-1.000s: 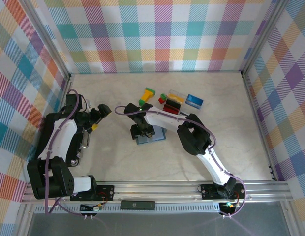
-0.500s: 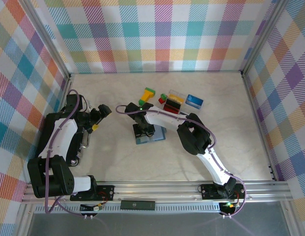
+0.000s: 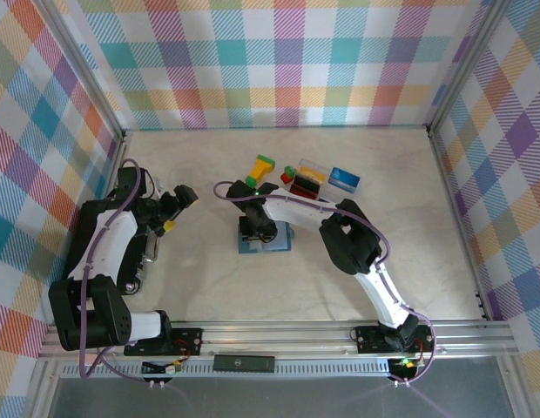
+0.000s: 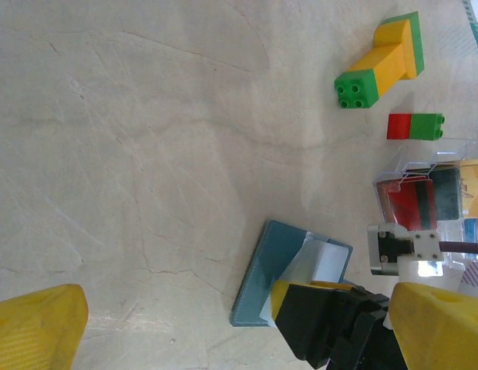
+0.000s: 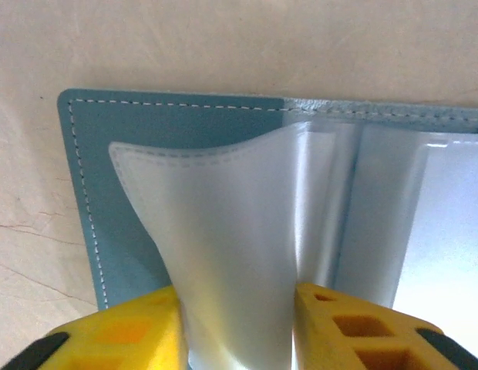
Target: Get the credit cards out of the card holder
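The right gripper (image 5: 235,331) pinches the card holder's (image 5: 92,154) clear sleeve (image 5: 223,231) near the table's (image 3: 383,244) middle; the left gripper (image 4: 235,327) hangs wide open.

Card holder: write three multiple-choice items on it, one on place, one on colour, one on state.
1. Where does the card holder lie?
A) by the left arm's base
B) under the right gripper
C) against the back wall
2. What colour is its cover?
A) red
B) black
C) slate-blue
3. What is its state?
A) open, with a clear sleeve raised
B) closed flat
C) standing on edge
Key: B, the top view shows the gripper over it; C, the stitched cover is slate-blue; A, the sleeve curls up between the yellow fingers.
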You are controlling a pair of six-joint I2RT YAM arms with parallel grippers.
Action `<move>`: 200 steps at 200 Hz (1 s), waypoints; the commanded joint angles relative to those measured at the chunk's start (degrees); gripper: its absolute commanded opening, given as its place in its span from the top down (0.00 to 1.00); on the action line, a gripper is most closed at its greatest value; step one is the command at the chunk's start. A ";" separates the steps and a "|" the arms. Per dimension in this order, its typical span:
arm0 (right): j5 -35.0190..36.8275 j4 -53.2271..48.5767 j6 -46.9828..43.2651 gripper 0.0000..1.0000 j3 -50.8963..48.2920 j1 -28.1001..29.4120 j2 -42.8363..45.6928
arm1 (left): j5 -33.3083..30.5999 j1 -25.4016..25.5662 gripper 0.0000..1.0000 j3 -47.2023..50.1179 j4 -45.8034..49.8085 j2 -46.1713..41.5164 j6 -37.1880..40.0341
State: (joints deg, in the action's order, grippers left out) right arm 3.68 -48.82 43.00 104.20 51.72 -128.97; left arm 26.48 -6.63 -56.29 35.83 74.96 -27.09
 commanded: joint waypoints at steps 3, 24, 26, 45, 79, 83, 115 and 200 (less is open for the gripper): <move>1.33 0.17 2.24 0.54 2.41 -0.34 4.61 | 0.81 -0.75 0.00 0.54 -0.03 0.44 -1.30; 3.64 -0.07 0.86 0.46 2.92 -0.91 8.82 | 0.07 -0.36 0.00 -0.96 0.24 -0.26 -1.76; 3.95 0.01 0.72 0.45 2.80 -0.92 9.35 | -0.09 -0.26 0.00 -1.13 0.34 -0.30 -1.81; 7.76 0.91 -0.94 0.36 0.34 -1.61 15.15 | -2.74 1.55 0.00 -3.44 1.22 -1.25 -1.52; 14.10 4.37 -9.52 0.23 -8.39 -4.50 26.87 | -8.70 6.38 0.00 -7.04 0.65 -3.40 -1.35; 15.09 4.40 -10.67 0.21 -9.30 -4.85 28.08 | -9.58 6.90 0.00 -7.28 0.31 -3.75 -1.30; 25.07 8.61 -19.57 0.01 -19.06 -8.17 38.49 | -17.17 11.55 0.00 -7.28 -5.38 -6.79 -1.23; 33.16 39.13 -31.42 0.01 -58.23 -29.96 65.80 | -41.55 15.01 0.00 8.21 -28.05 -11.41 10.27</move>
State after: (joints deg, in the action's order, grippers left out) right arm 34.83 -21.71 16.12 53.52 26.06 -66.39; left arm -4.64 7.77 -53.98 18.31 64.93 -22.50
